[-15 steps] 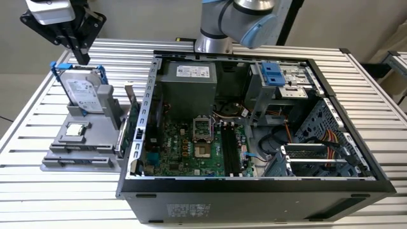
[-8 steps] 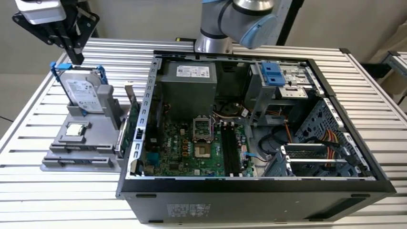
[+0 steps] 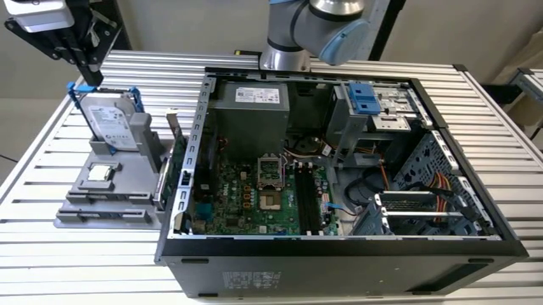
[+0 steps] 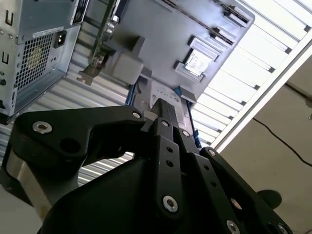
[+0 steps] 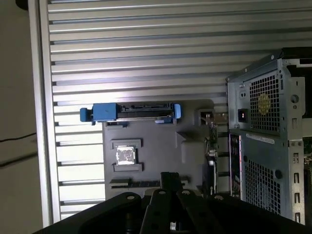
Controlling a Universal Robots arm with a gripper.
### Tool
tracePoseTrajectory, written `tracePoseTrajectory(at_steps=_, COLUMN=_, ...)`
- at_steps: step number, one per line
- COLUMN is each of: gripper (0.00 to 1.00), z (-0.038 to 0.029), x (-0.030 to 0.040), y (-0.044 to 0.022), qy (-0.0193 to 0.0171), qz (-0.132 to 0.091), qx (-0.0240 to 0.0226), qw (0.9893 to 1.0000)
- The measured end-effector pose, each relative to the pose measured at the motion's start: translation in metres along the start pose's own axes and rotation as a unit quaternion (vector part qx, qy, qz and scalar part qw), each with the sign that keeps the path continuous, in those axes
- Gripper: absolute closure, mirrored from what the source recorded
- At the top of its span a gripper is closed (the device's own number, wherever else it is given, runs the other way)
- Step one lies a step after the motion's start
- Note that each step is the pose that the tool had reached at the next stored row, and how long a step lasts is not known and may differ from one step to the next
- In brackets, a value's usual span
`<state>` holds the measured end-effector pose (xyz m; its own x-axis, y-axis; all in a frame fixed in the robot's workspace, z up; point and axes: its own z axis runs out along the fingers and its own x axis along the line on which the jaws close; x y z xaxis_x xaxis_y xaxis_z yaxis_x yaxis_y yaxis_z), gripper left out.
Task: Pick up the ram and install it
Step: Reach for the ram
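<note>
The ram (image 5: 141, 184), a thin, long, dark strip, lies slotted in the gray holder (image 5: 161, 146); the fingers (image 5: 168, 179) are pinched together, empty.

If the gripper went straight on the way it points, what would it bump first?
Most likely the top edge of the hard drive standing in the gray holder. The gripper hangs just above it, though depth is hard to judge.

Arm (image 3: 318, 25) stretched toward the exterior view's left, black pincer (image 3: 91, 77) pointing downward, fingertips pressed together
</note>
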<state>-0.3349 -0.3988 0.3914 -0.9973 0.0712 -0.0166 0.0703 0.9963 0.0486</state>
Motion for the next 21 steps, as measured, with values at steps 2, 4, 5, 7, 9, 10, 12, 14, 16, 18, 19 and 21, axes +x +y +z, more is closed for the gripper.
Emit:
tracePoseTrajectory(at_steps=2, gripper=1.0, z=-0.0001, x=0.0029, y=-0.0002, qy=0.0, qz=0.0, qx=0.0, qw=1.0)
tracePoseTrajectory(at_steps=4, gripper=1.0, z=-0.0002, x=0.0059, y=-0.0004, qy=0.0001, qz=0.0, qx=0.0, qw=1.0)
tracePoseTrajectory(at_steps=5, gripper=1.0, z=-0.0002, x=0.0073, y=-0.0005, qy=0.0001, qz=0.0, qx=0.0001, qw=1.0)
tracePoseTrajectory(at_steps=7, gripper=1.0, z=-0.0003, x=0.0102, y=-0.0007, qy=0.0001, qz=0.0, qx=0.0001, qw=1.0)
tracePoseTrajectory(at_steps=9, gripper=1.0, z=-0.0002, x=0.0129, y=-0.0009, qy=0.0001, qz=0.0, qx=0.0001, qw=1.0)
tracePoseTrajectory(at_steps=10, gripper=1.0, z=-0.0003, x=0.014, y=-0.0009, qy=0.0001, qz=0.0, qx=0.0001, qw=1.0)
tracePoseTrajectory(at_steps=12, gripper=1.0, z=-0.0003, x=0.0154, y=-0.0011, qy=0.0001, qz=0.0, qx=0.0, qw=1.0)
tracePoseTrajectory(at_steps=14, gripper=1.0, z=-0.0003, x=0.0166, y=-0.0012, qy=0.0001, qz=0.0, qx=0.0001, qw=1.0)
tracePoseTrajectory(at_steps=16, gripper=1.0, z=-0.0003, x=0.0167, y=-0.0012, qy=0.0001, qz=0.0, qx=0.0, qw=1.0)
tracePoseTrajectory(at_steps=18, gripper=1.0, z=-0.0004, x=0.0168, y=-0.0012, qy=0.0001, qz=0.0, qx=0.0001, qw=1.0)
tracePoseTrajectory(at_steps=19, gripper=1.0, z=-0.0003, x=0.0169, y=-0.0011, qy=0.0002, qz=0.0, qx=0.0001, qw=1.0)
tracePoseTrajectory(at_steps=21, gripper=1.0, z=-0.0002, x=0.017, y=-0.002, qy=0.0001, qz=0.0, qx=0.0001, qw=1.0)
